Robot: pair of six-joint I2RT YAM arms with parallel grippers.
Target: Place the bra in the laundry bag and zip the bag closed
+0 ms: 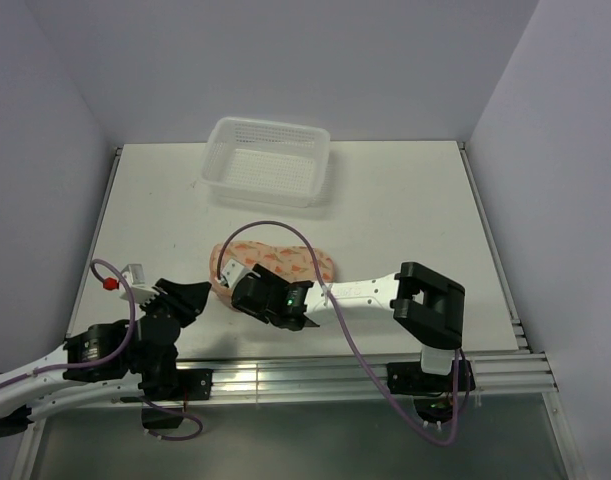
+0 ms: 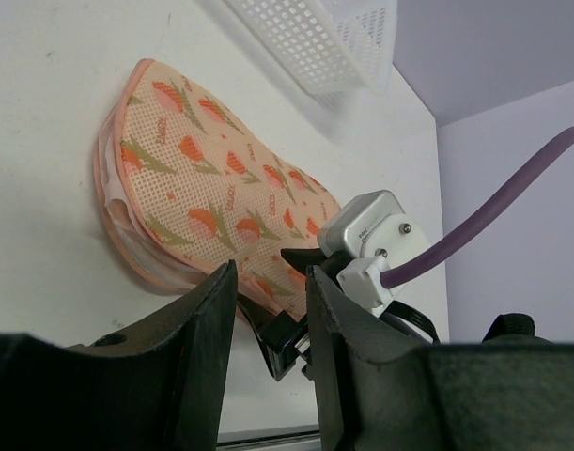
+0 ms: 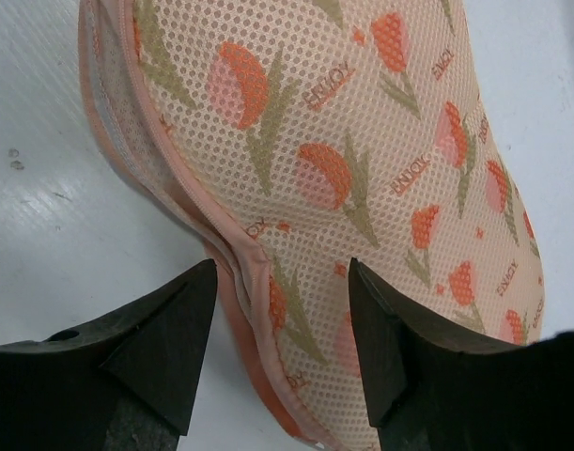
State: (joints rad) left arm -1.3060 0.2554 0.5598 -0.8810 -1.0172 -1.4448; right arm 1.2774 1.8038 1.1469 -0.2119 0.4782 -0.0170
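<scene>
The laundry bag (image 1: 280,260) lies mid-frame on the table (image 1: 415,220), with the basket (image 1: 268,160) behind it, upper centre. The right gripper (image 1: 241,286) meets its lower-left edge; the left gripper (image 1: 193,297) is just left.

Bright, even overhead light — soft shadow beside the basket (image 1: 265,190). Wrist views: laundry bag (image 3: 362,141) mesh sharp, fingers (image 3: 164,348) nearly black.

Robotics lab test cell: white table (image 1: 405,200), plain pale partition walls (image 1: 285,60) on three sides, aluminium mounting rail (image 1: 285,372) in front.
</scene>
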